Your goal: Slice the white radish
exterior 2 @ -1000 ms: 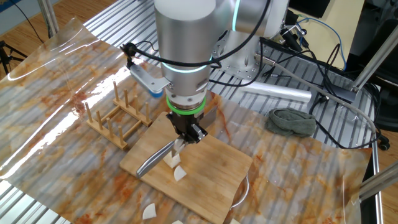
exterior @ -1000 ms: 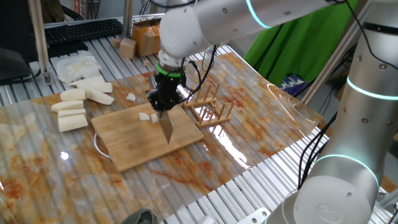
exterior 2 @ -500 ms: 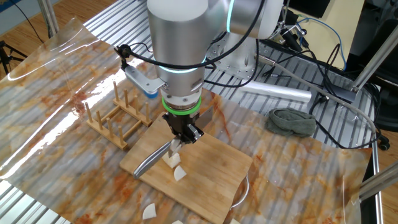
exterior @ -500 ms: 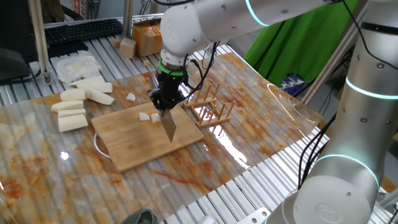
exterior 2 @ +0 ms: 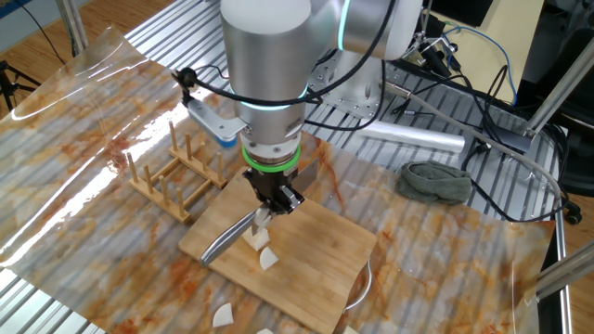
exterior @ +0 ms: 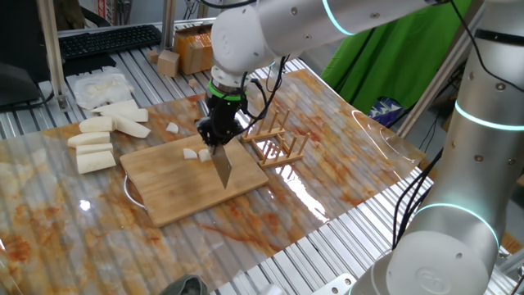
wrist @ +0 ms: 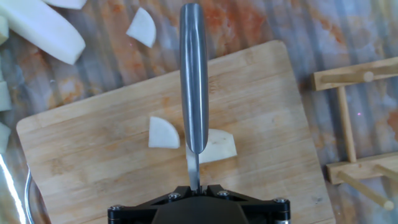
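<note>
Gripper [exterior: 218, 141] points down, jaws clamped on a knife [wrist: 193, 81] by its blade, next to the handle, blade angled down over the cutting board [exterior: 164, 192]. White radish [wrist: 163, 132]: two small wedges on the board, one just left of the blade, the other [wrist: 219, 145] directly beneath and right of it. Another chunk [wrist: 143, 27] lies off the board's far edge. Larger radish sticks [exterior: 94, 142] lie left. Wooden rack [exterior: 274, 139] stands right.
</note>
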Robot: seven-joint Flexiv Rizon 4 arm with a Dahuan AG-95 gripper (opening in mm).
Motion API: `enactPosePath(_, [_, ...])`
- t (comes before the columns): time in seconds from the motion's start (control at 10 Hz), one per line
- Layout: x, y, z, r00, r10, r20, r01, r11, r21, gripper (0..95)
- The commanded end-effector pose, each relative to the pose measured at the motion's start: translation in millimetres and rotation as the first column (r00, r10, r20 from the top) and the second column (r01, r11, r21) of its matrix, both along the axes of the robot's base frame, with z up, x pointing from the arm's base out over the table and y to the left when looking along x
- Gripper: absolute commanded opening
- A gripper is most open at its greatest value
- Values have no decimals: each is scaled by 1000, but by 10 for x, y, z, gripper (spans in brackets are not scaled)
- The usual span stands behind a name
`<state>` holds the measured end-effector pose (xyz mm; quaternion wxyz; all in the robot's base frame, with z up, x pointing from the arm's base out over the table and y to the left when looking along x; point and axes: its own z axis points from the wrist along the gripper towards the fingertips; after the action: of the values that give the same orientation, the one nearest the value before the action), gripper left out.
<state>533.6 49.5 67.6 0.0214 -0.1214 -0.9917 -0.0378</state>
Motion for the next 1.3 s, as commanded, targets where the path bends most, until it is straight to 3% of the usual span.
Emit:
enactPosePath(0.1, [23, 17, -181, 1000, -6, 9, 6, 1000, 21, 0])
enactPosePath(0.3, [63, 59, -303, 1000, -12, 23, 11, 1000, 20, 0])
enactPosePath(0.6, [64, 61, -309, 1000, -10, 22, 10, 1000, 18, 0])
enactPosePath(0.8, [88, 86, -396, 999, -14, 41, 14, 1000, 19, 0])
enactPosePath(1.1, [76, 67, -321, 999, -13, 30, 12, 1000, 19, 0])
enactPosePath(1.2, [85, 75, -347, 999, -23, 35, 21, 999, 39, 0])
enactPosePath(1.3, [90, 86, -384, 999, -21, 34, 20, 999, 30, 0])
